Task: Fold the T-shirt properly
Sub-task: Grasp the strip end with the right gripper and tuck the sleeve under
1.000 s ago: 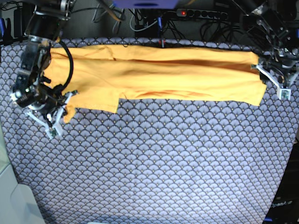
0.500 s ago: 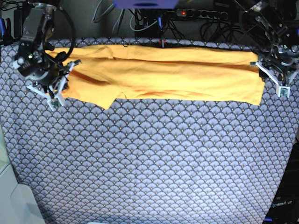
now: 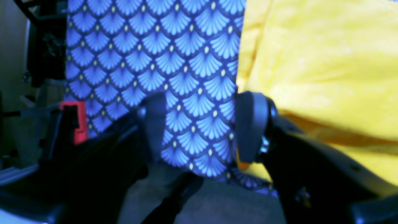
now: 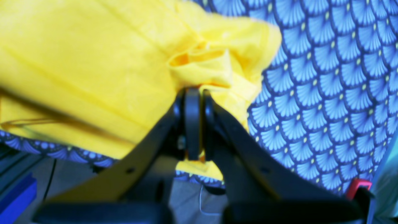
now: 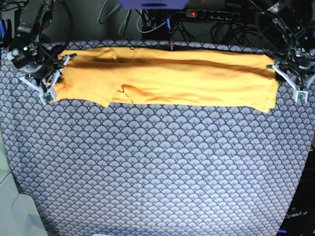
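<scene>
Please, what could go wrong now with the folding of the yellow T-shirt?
1. The right gripper pinches only a bunched corner of the T-shirt; the thin fabric may slip out.
2. The left gripper stands open beside the far hem, holding nothing, so a pull may drag the whole shirt across the patterned cloth.

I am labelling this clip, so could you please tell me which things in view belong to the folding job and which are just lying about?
Belonging to the job:
- plain yellow-orange short-sleeved T-shirt
- right gripper, shut on the T-shirt's fabric
- left gripper, open beside the T-shirt's edge

Just lying about:
- blue-grey scale-patterned cloth under everything
- black power strip behind
</scene>
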Robot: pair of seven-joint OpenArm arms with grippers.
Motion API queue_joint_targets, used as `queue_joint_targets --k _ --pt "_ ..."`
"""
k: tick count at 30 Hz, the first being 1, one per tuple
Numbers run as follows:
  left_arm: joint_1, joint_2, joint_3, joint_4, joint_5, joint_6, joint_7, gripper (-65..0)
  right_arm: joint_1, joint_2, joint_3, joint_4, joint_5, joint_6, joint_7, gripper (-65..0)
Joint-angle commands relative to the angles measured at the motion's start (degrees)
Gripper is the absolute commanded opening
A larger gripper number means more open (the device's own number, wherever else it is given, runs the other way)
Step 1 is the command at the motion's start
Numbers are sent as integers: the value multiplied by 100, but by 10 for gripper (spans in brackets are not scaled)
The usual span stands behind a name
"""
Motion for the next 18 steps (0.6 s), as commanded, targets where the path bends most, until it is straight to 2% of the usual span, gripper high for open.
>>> queue_joint_targets --k 1,10,14,18 --pt "-45 -76 -5 84 -47 27 -98 -304 39 40 25 80 36 -7 85 -650" --pt "17 -76 -14 110 -56 27 -98 -303 -49 -75 -1 80 36 -7 85 -650" --pt "-45 -76 -401 84 -73 27 -98 -289 -31 -75 -1 62 36 -7 50 -648" --pt "-53 -199 -533 66 -82 27 -98 -238 -31 -75 -1 -140 27 -7 67 -540"
